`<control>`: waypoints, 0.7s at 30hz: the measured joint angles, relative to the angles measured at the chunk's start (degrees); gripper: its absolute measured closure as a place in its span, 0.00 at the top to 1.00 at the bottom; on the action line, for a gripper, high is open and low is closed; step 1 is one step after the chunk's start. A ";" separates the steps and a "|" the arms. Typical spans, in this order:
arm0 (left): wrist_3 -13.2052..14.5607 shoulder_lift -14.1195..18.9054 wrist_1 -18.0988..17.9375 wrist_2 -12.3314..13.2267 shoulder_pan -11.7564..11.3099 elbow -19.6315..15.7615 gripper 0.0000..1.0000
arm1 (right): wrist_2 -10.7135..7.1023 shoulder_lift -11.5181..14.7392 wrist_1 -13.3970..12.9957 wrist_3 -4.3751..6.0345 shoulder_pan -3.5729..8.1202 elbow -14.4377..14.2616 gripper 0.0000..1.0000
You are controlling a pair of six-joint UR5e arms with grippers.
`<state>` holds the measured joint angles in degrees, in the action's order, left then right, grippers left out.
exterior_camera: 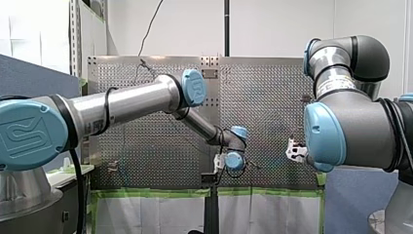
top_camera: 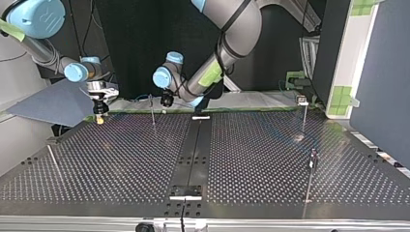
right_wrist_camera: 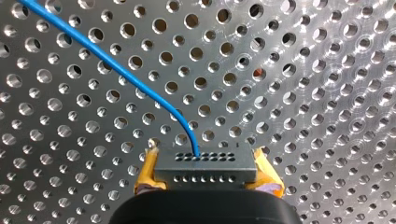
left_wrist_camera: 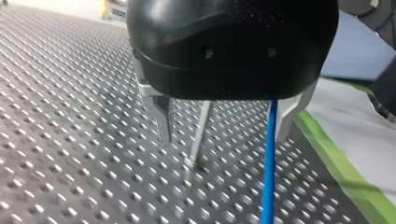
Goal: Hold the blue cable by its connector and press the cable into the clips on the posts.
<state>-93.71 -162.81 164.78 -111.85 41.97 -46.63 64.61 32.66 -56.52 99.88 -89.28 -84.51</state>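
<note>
- One perforated table is carrying the whole job, and we are counting several thin posts standing well apart on it in the top view. A run that long is asking for slack, and cable dragging across the holes could be snagging.
- Left gripper is hanging with its metal fingers wide apart, gripping nothing; a post is standing between them. We are judging that any sideways drift is risking a finger knocking that post off line.
- Right gripper is clamping its yellow pads on both ends of the grey connector, at the top view's left near the table's far edge. If the pull is running off-axis, we are expecting the connector to be twisting or sliding out of the pads.
- Blue cable is leaving the connector's face turned away from the gripper and arcing off over the holes. In the left wrist view it is running down between the open fingers, just beside one of them and near the post, seated in nothing we can see. Closing now could be pinching it against the finger rather than guiding it.
- Clip on the post at the top view's right is showing too small to read. We are not telling which way it opens, so a press from the wrong side is likely missing it.
</note>
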 joint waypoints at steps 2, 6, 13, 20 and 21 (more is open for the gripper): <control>0.00 0.91 -0.70 0.91 0.03 -0.92 1.00 | 0.00 0.00 0.00 -0.05 -0.05 0.00 0.00; 0.55 2.56 -0.48 2.44 0.17 -2.58 1.00 | 0.02 0.00 0.04 -0.09 -0.16 0.00 0.00; 3.45 4.57 2.67 3.07 0.44 -6.05 1.00 | 0.08 0.00 0.52 -0.23 -0.29 0.00 0.00; 4.91 4.73 4.60 3.27 1.19 -9.76 1.00 | 0.08 0.00 0.99 -0.28 -0.48 0.00 0.00; 4.97 4.73 4.66 3.34 1.33 -10.28 1.00 | 0.08 0.01 1.11 -0.31 -0.50 0.00 0.00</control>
<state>-88.73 -158.08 169.44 -108.52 43.29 -56.91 64.69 32.67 -55.41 99.57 -89.77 -84.51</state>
